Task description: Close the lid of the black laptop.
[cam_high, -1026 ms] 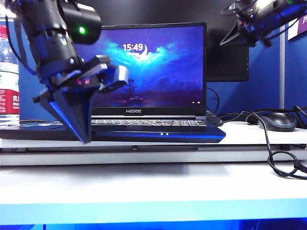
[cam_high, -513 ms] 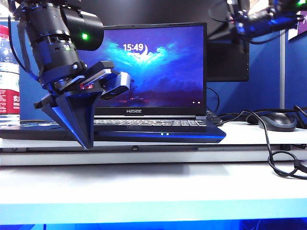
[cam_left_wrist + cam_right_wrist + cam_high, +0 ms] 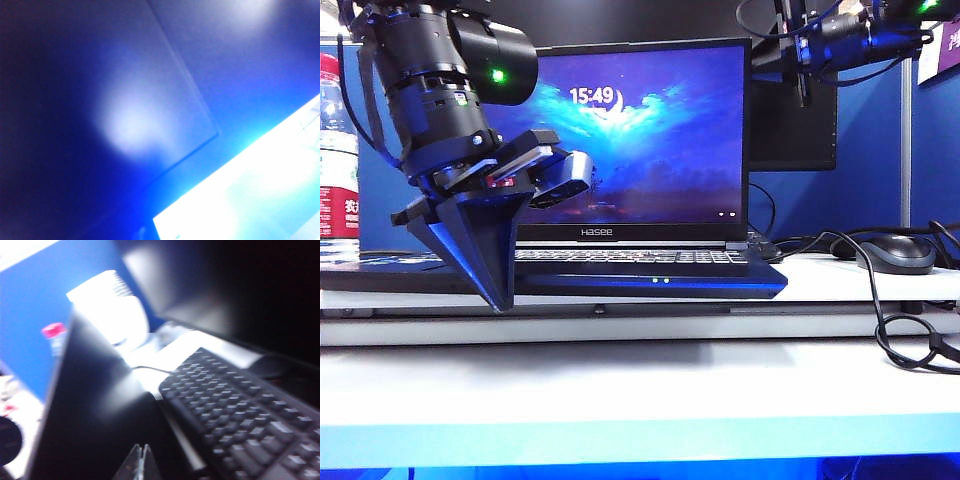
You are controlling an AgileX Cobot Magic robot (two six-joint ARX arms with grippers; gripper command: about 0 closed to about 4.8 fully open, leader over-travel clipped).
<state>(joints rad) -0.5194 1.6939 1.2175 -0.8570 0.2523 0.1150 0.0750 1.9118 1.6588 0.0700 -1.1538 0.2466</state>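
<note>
The black laptop point(image 3: 650, 283) stands open on the white desk, its lid point(image 3: 650, 130) upright with the screen lit. My left gripper point(image 3: 503, 298) hangs in front of the laptop's left side, its fingers drawn into one shut wedge pointing down. The left wrist view shows a blurred dark blue surface, the bright white desk past its edge, and no fingers. My right gripper point(image 3: 798, 80) is high up behind the lid's top right corner. In the right wrist view its fingertips point(image 3: 141, 450) are pressed together and empty, close to the lid's dark back point(image 3: 90, 405).
A black monitor point(image 3: 795, 130) stands behind the laptop, with a separate keyboard point(image 3: 240, 410) beneath it. A grey mouse point(image 3: 897, 252) and looping black cables point(image 3: 895, 330) lie at the right. A water bottle point(image 3: 338, 150) stands at the far left.
My right gripper has swung left and turned, coming in behind the lid's top right corner. The lid has shifted only slightly. My left gripper has hardly moved.
</note>
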